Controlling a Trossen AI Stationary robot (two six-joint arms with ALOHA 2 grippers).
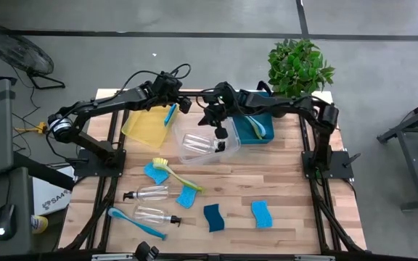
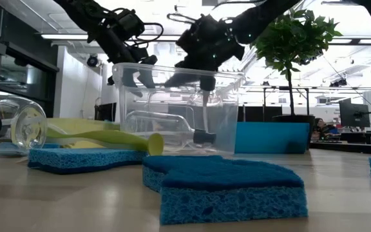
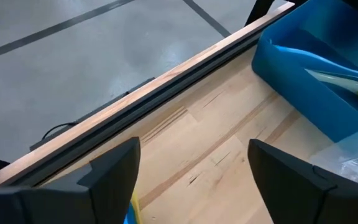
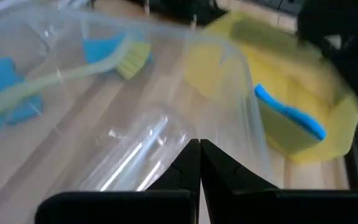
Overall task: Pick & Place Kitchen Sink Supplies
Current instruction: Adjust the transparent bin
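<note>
1. Sorting is partly done: one blue sponge [image 1: 170, 114] stands on edge in the yellow bin [image 1: 145, 129], a clear bottle [image 1: 207, 143] lies in the clear bin [image 1: 191, 154], and two brushes rest in the teal bin [image 1: 247, 132].
2. Left tool [image 1: 174, 102] hangs released, fingers [image 3: 114, 171] spread with nothing between them, near the yellow bin's far edge; judged to have let go of the sponge.
3. Right tool [image 1: 219, 131] is clenched and empty, poised over the clear bin above the bottle.
4. Remaining on the worktop [image 1: 289, 188]: yellow-green brush [image 1: 174, 172], blue brush [image 1: 133, 222], two pump bottles [image 1: 148, 193] and [image 1: 154, 215], plus four sponges [image 1: 154, 172], [image 1: 187, 196], [image 1: 213, 217], [image 1: 261, 214].
5. Judgement: under halfway; eight items await binning.
</note>
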